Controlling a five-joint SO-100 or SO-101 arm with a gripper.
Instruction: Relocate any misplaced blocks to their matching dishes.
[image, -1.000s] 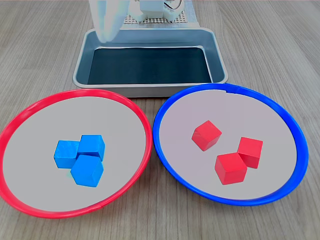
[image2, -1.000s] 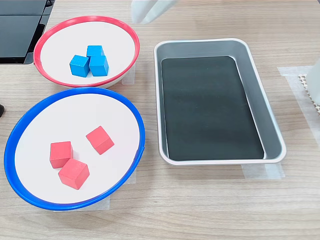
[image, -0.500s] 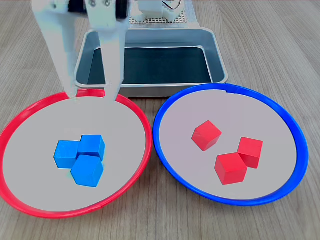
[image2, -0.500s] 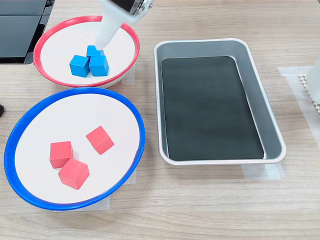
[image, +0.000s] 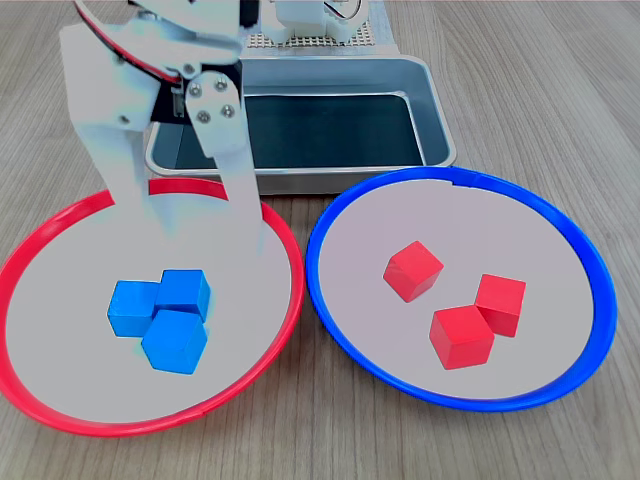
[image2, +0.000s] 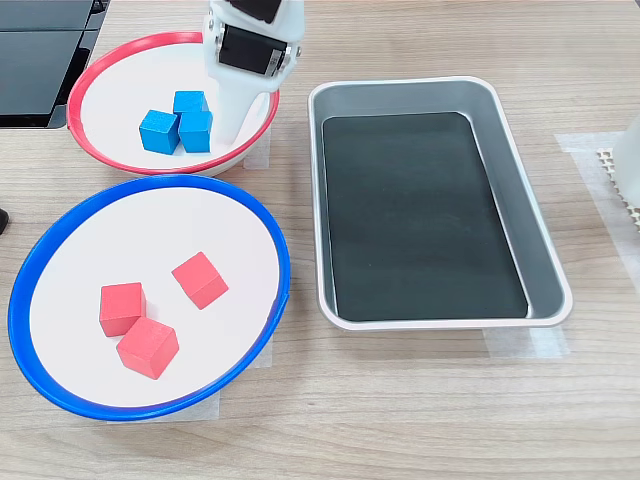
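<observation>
Counting: three blue cubes (image: 160, 318) | three red cubes (image: 457, 302) | two dishes (image: 60, 222) | fingers (image: 205, 230) spread

White hand (image: 205, 225) points downward, its fingers spread apart

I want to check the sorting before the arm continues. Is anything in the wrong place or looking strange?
Yes: the colours are swapped. Three blue cubes lie clustered in the red-rimmed dish, and three red cubes lie in the blue-rimmed dish. The metal tray holds nothing. The open gripper hangs over the red-rimmed dish. Nothing looks spilled or damaged.
</observation>
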